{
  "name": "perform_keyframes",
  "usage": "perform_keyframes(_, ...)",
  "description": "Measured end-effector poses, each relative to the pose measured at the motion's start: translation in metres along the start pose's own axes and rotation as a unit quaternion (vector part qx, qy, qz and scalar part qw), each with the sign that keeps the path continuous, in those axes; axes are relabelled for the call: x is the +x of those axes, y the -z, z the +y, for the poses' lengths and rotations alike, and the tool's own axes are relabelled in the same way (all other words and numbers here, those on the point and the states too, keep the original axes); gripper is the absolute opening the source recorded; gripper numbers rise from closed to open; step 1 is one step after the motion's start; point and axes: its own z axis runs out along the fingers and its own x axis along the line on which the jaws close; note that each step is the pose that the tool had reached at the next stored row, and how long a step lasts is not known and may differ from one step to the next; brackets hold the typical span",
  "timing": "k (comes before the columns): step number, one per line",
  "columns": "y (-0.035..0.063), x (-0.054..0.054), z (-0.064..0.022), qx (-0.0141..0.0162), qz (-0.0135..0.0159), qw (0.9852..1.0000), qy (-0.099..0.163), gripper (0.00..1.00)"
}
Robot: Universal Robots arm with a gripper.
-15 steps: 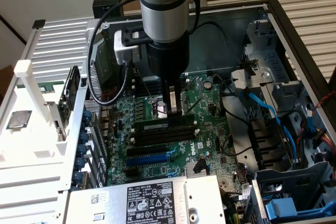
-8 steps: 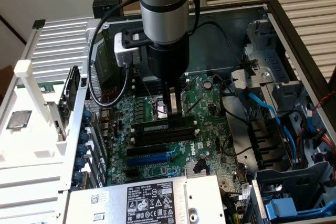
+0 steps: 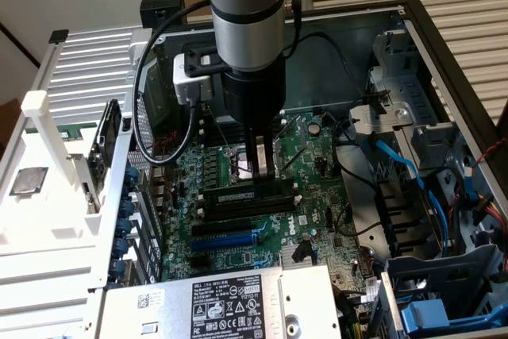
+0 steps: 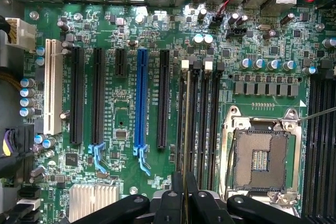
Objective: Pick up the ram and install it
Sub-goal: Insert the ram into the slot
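Your gripper: fingers nearly closed, pinching the ram by its upper edge. Ram: upright along the memory slots.

One ram is present. The board carries one blue expansion slot, one white slot and one processor socket.
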Motion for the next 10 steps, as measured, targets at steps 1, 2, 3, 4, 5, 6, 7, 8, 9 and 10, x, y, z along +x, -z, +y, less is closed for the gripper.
perform_keyframes(1, -0.0001, 0.0, 0.0, 0.0, 0.0, 1.0, 0.0, 0.13)
perform_keyframes(2, -0.0002, -0.0001, 0.0001, 0.0, -0.0001, 1.0, 0.0, 0.13)
perform_keyframes(3, -0.0005, -0.0003, 0.0003, 0.0001, 0.0, 1.0, 0.0, 0.13)
perform_keyframes(4, -0.0009, -0.0003, 0.0005, 0.0001, 0.0, 1.0, 0.0, 0.13)
perform_keyframes(5, -0.0012, -0.0004, 0.0007, 0.0001, 0.0, 1.0, 0.0, 0.13)
perform_keyframes(6, -0.0015, -0.0004, 0.0007, 0.0001, 0.0001, 1.0, 0.0, 0.13)
perform_keyframes(7, -0.0018, -0.0004, 0.0007, 0.0, 0.0004, 1.0, 0.0, 0.13)
perform_keyframes(8, -0.002, -0.0004, 0.0007, 0.0001, 0.0005, 1.0, 0.0, 0.13)
perform_keyframes(9, -0.0024, -0.0004, 0.0007, 0.0003, 0.0005, 1.0, 0.0, 0.13)
perform_keyframes(10, -0.0025, -0.0004, 0.0008, 0.0003, 0.0007, 1.0, 0.0, 0.13)
